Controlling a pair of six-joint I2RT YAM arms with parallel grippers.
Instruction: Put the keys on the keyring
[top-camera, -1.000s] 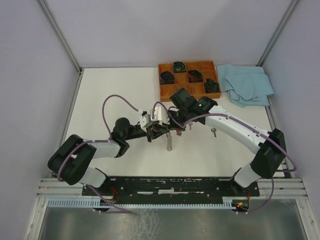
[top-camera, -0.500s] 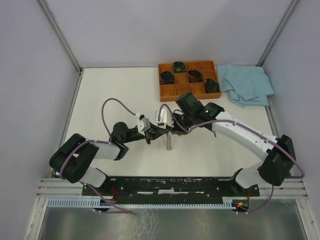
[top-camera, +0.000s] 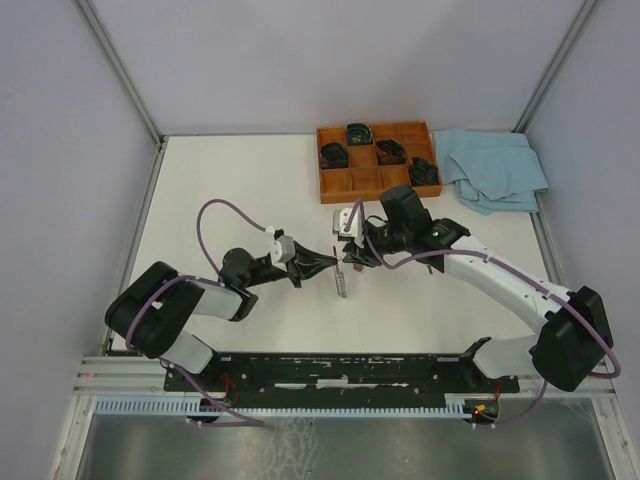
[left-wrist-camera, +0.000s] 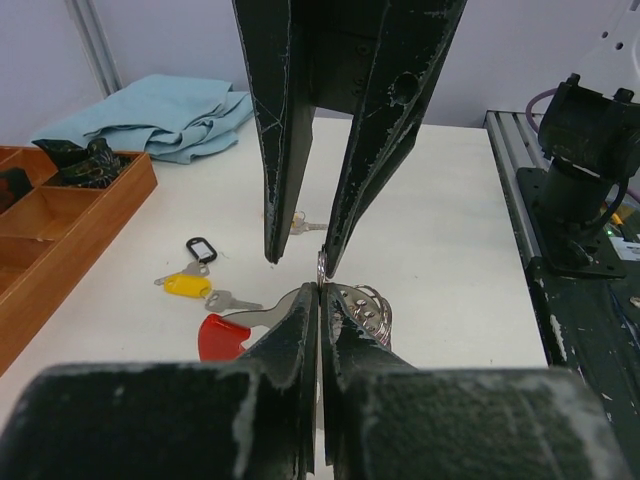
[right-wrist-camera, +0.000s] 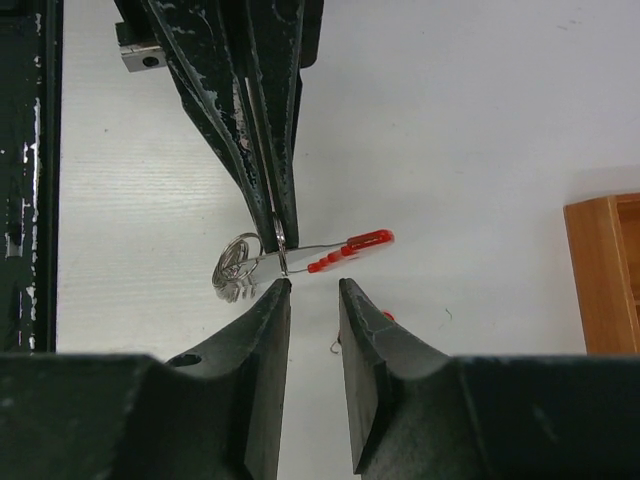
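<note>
1. Left gripper (left-wrist-camera: 319, 291): the fingers are pressing fully together, pinching the thin silver ring of the keyring.
2. Keyring (right-wrist-camera: 365, 240): it is hanging from the left gripper's tips, with its red band sticking out sideways and a cluster of small rings beside it.
3. Right gripper (right-wrist-camera: 312, 287): the fingers are standing slightly apart and gripping nothing, their tips just beside the pinched ring.
4. Yellow-capped key (left-wrist-camera: 188, 286): it is lying flat on the table (top-camera: 230, 180), near a small black loop (left-wrist-camera: 200, 247).
5. Wooden tray (top-camera: 355, 183) and blue cloth (top-camera: 495, 168): they are sitting at the back.
</note>
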